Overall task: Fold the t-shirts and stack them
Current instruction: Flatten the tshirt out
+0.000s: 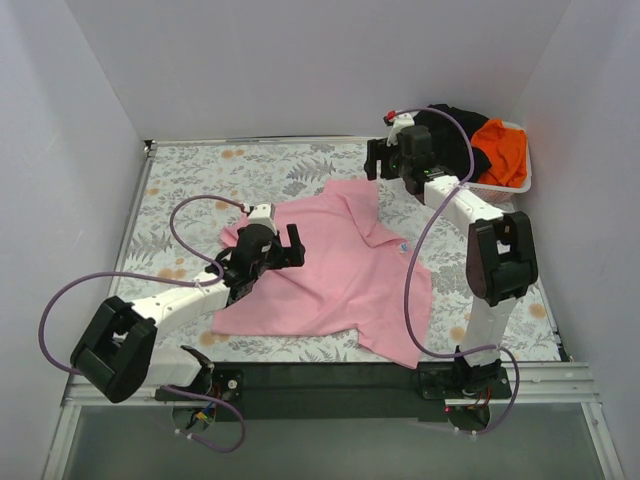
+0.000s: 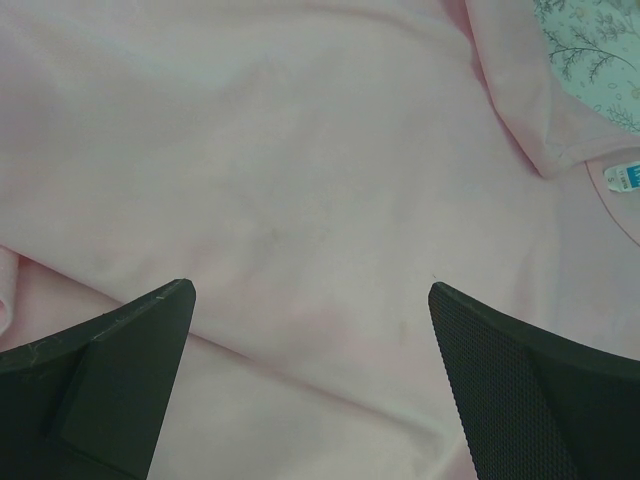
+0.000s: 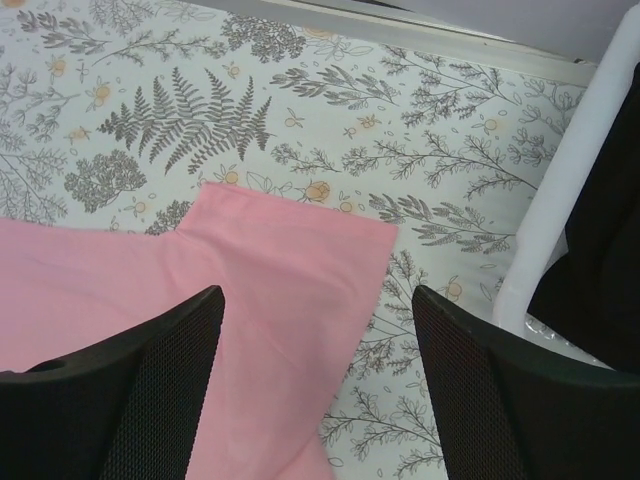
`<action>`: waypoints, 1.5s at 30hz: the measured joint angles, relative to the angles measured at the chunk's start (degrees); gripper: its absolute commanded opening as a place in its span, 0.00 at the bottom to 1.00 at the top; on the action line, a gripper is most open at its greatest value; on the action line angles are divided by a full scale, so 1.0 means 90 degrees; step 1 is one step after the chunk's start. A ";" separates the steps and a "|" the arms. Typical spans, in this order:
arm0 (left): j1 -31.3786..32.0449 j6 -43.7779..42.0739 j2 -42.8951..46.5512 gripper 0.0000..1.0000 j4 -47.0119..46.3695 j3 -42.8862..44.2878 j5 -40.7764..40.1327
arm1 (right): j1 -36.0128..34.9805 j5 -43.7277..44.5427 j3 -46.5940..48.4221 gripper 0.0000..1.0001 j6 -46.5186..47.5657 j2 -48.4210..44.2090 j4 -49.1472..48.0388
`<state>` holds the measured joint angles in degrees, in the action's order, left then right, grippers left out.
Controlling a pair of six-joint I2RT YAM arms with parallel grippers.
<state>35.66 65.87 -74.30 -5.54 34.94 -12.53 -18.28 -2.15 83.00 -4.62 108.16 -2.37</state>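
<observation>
The light pink t-shirt [image 1: 335, 265] lies spread on the patterned table. My left gripper [image 1: 282, 246] is open and hangs over the shirt's left part; its view is filled with pink cloth [image 2: 300, 180] and a neck label [image 2: 625, 178]. My right gripper [image 1: 378, 158] is open above the shirt's far sleeve [image 3: 290, 270], near the basket. The black t-shirt [image 1: 455, 125] and the bright orange t-shirt [image 1: 502, 150] lie in the basket.
A white lattice basket [image 1: 520, 182] stands at the far right corner; its rim [image 3: 560, 190] shows in the right wrist view. The floral tablecloth [image 1: 200, 175] covers the table, walled at the back and sides.
</observation>
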 measured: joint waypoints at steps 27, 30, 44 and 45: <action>0.0000 0.0068 0.1027 0.98 0.0291 -0.0301 0.0063 | 0.0000 0.0141 -0.0032 0.51 -0.0770 0.1608 -0.0053; 0.0000 0.0068 0.1073 0.98 0.0294 -0.0301 0.0063 | 0.0000 0.0226 0.0117 0.51 -0.0801 0.1673 -0.0049; 0.0000 0.0068 0.1251 0.98 0.0452 -0.0333 0.0061 | 0.0000 0.0379 0.0447 0.13 -0.0772 0.1962 0.0005; 0.0000 0.0070 0.1275 0.98 0.0457 -0.0352 0.0058 | 0.0000 0.0379 0.0466 0.09 -0.0806 0.1989 0.0012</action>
<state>35.66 66.50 -62.83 -1.43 31.77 -12.01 -18.28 1.26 87.20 -11.88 126.06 -2.26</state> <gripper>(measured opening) 0.982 0.203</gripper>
